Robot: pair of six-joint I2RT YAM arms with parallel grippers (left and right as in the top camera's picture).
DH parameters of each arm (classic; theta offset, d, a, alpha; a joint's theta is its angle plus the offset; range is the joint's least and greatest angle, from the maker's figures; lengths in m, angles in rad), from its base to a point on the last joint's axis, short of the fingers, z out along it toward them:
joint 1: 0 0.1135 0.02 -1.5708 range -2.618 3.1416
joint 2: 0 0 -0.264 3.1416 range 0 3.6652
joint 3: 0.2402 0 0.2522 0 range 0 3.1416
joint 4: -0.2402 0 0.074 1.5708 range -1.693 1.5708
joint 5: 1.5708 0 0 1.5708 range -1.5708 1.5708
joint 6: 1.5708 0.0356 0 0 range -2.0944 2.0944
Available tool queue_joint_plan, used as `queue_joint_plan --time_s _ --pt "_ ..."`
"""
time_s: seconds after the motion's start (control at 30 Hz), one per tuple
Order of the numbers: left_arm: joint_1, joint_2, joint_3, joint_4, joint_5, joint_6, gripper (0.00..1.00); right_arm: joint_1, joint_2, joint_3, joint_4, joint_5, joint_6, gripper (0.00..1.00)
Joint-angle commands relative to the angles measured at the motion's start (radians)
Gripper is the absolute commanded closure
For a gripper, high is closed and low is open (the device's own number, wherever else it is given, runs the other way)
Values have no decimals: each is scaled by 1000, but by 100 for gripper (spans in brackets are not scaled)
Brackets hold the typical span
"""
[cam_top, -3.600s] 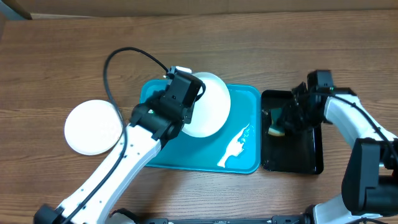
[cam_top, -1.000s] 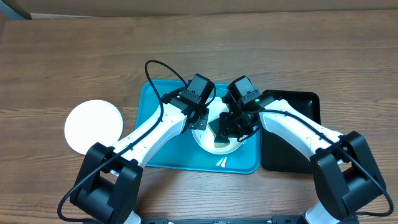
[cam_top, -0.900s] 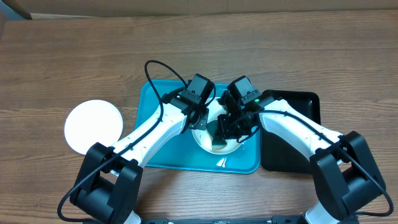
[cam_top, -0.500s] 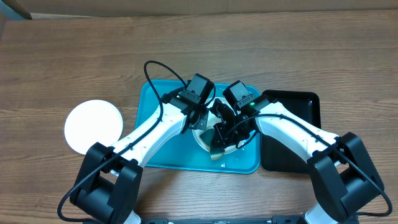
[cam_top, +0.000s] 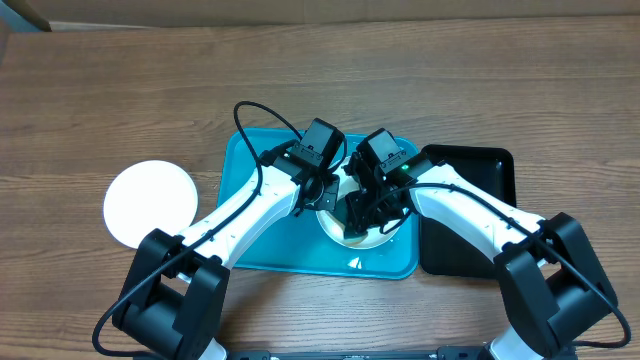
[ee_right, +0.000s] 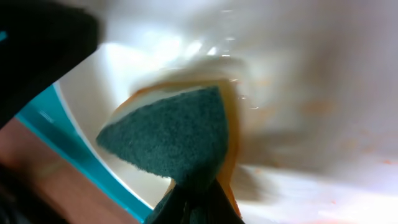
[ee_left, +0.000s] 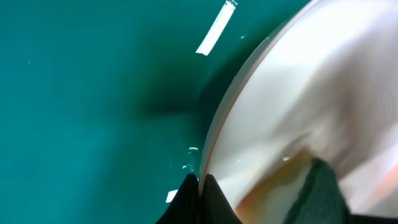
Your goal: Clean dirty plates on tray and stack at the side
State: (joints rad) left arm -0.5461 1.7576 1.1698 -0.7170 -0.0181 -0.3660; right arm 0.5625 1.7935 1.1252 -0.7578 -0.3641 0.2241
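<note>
A white plate [cam_top: 382,237] smeared with orange is held tilted over the turquoise tray [cam_top: 262,235]. My left gripper [cam_top: 326,192] is shut on its rim; in the left wrist view the fingertips [ee_left: 199,186] pinch the thin edge of the plate [ee_left: 298,106] above the tray [ee_left: 93,93]. Shut on a green and yellow sponge [ee_right: 174,134], my right gripper [cam_top: 358,212] presses it against the inside of the plate [ee_right: 298,68]. A second plate [cam_top: 150,203], plain white, lies on the table to the left of the tray.
A black tray [cam_top: 475,168] sits right of the turquoise one, partly under my right arm. A small white smear [cam_top: 356,262] lies on the turquoise tray near its front edge. The left arm's black cable [cam_top: 250,110] loops over the tray's back left corner.
The sponge in my right gripper slid toward the plate's near rim, then back up a little. The left gripper has kept its hold on the rim in place.
</note>
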Motion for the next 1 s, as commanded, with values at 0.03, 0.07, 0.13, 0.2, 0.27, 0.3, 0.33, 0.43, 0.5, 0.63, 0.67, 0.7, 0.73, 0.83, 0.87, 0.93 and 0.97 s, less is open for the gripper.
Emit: queue_joint_plan --time_s 0.03,0.07,0.13,0.2,0.27,0.3,0.33,0.43,0.5,0.63,0.67,0.7,0.73,0.83,0.87,0.93,0.97 --pt "-2 8 3 -26 -18 -8 96 -53 -2 -4 -6 95 43 96" --pt "-2 8 3 -28 -23 -8 96 -66 -2 -4 -6 94 44 96" --pt "-2 8 3 -30 -26 -8 96 -94 -2 -2 -8 94 43 96" --pt "-2 8 3 -31 -35 -8 96 -116 -2 1 -9 94 42 96" --pt "-2 8 3 -34 -42 -8 96 -130 -4 4 -8 95 41 96" --pt "-2 8 3 -36 -45 -8 96 -136 -6 7 -8 95 38 96" --pt "-1 8 4 -39 -51 -8 96 -140 -8 10 -9 97 38 96" --pt "9 3 4 -47 -67 -8 96 -158 -20 22 -16 102 39 96" --pt "19 -9 4 -50 -68 -8 96 -169 -39 33 -19 102 38 96" --pt "51 -62 4 -50 -79 -4 96 -197 -115 55 -38 102 36 96" --pt "58 -79 4 -50 -91 -4 96 -208 -139 55 -38 102 39 96" --pt "64 -97 4 -51 -108 -3 96 -221 -164 56 -39 102 43 96" --pt "70 -115 4 -55 -130 0 96 -238 -189 56 -42 102 45 96" --pt "83 -173 4 -81 -230 6 96 -308 -259 55 -68 102 73 96" --pt "83 -192 4 -96 -273 6 96 -339 -280 55 -80 103 72 96" --pt "83 -225 4 -124 -352 5 96 -403 -307 55 -107 103 69 96" --pt "83 -238 4 -136 -389 2 96 -432 -312 55 -121 103 60 96"
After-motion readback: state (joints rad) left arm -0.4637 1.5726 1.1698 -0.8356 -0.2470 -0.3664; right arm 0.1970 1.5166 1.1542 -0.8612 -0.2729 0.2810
